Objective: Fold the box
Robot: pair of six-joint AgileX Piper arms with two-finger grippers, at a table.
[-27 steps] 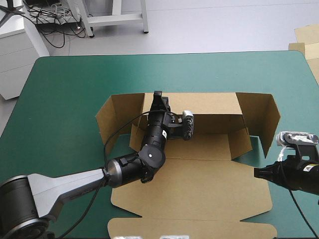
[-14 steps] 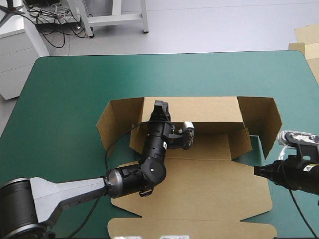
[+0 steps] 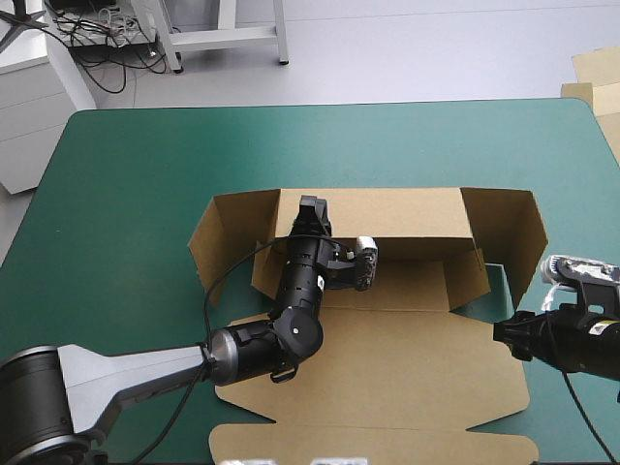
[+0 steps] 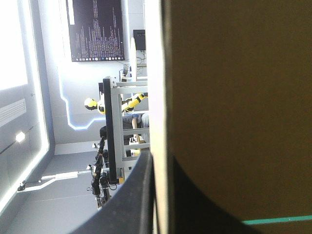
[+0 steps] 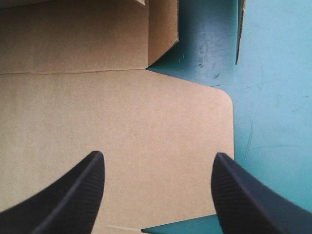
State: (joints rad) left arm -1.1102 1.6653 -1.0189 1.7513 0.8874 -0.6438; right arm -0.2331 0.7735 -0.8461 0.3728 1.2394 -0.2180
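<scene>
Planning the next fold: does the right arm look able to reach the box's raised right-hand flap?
Probably yes. The right gripper hangs open over the lid's right edge, and the flap stands beyond it, nothing between; the left gripper is at the far wall.

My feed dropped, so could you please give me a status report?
Left gripper shut on the box, far wall upright. Right gripper open over the flat lid. Nothing in the way.

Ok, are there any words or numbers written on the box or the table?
None to read. The box is plain brown board in every view, with no print, label or number. The teal-green cover has no writing on it either.
</scene>
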